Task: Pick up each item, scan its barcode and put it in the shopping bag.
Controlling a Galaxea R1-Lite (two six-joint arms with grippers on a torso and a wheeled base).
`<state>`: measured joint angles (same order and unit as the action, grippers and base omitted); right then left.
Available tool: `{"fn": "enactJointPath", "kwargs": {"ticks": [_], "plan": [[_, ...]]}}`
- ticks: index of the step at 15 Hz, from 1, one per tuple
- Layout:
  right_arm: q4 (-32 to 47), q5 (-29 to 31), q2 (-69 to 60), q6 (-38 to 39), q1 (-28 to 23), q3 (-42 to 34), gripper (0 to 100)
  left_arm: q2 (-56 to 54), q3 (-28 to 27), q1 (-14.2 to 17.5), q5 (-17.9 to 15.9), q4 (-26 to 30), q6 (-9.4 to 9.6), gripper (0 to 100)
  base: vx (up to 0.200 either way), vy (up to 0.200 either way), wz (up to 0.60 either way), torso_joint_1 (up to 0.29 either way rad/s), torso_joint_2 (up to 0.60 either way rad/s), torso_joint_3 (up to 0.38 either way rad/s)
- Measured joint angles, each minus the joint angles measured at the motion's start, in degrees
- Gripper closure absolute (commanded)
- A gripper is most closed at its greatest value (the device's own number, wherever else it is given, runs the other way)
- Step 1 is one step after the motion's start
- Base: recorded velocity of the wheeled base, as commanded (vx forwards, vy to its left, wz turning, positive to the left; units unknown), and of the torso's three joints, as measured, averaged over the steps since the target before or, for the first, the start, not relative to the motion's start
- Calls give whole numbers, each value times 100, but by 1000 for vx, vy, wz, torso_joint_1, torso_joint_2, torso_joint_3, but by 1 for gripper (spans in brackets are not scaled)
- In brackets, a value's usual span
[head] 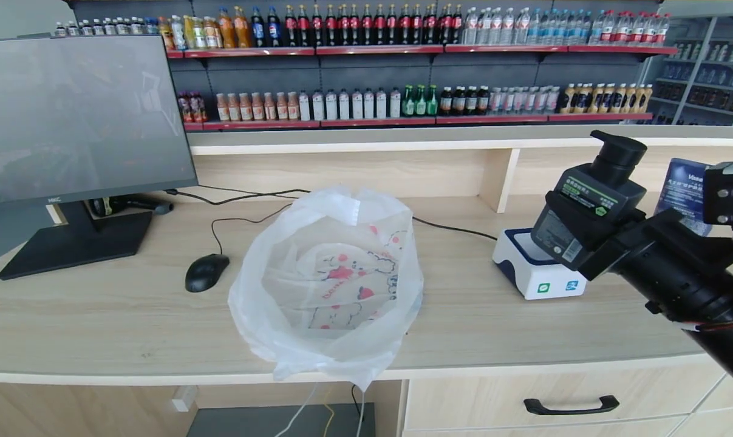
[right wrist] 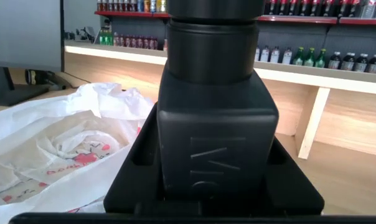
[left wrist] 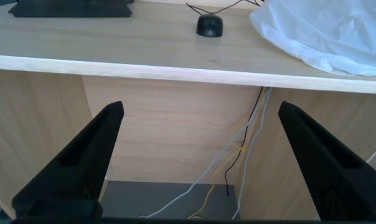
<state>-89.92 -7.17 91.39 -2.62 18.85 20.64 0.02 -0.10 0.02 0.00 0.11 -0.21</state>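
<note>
Two things flank the shopping bag (head: 396, 291): mouse (head: 206, 272) and scanner (head: 539, 276).

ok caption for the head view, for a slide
Right gripper holds a black bottle close to the white scanner, open shopping bag on the counter

The bottle (head: 588, 206) is black, the bag (head: 327, 267) white.

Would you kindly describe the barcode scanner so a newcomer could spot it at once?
On the long wooden counter, go from the white shopping bag toward the robot's right. The scanner sits there, just below the black bottle in the right pincer. It is the only small white box with dark blue trim.
</note>
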Motion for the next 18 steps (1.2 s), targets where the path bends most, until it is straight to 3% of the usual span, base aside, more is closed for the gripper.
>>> {"fn": "enactJointPath", "kwargs": {"ticks": [4,6,8,10,14,18], "plan": [[-2,-402,113,-501,-336,201,100,0,0,-2,-2,-1,0,0,0,0,0,0,0,0],[9,-1727,244,-1468,-752,315,100,0,0,-2,0,-1,0,0,0,0,0,0,0,0],[189,-2249,400,-2556,-984,579,100,0,0,-2,-2,-1,2,0,0,0,0,0,0,0],[389,-2308,605,-3416,-1028,898,100,0,0,-2,0,-1,2,0,0,0,0,0,0,0],[17,-1987,1254,-4511,-923,1390,100,0,0,-2,0,-4,2,0,0,0,0,0,0,0],[-2,-2146,1616,-5349,-1025,1359,100,0,0,-2,-5,-1,5,0,0,0,0,0,0,0]]}}
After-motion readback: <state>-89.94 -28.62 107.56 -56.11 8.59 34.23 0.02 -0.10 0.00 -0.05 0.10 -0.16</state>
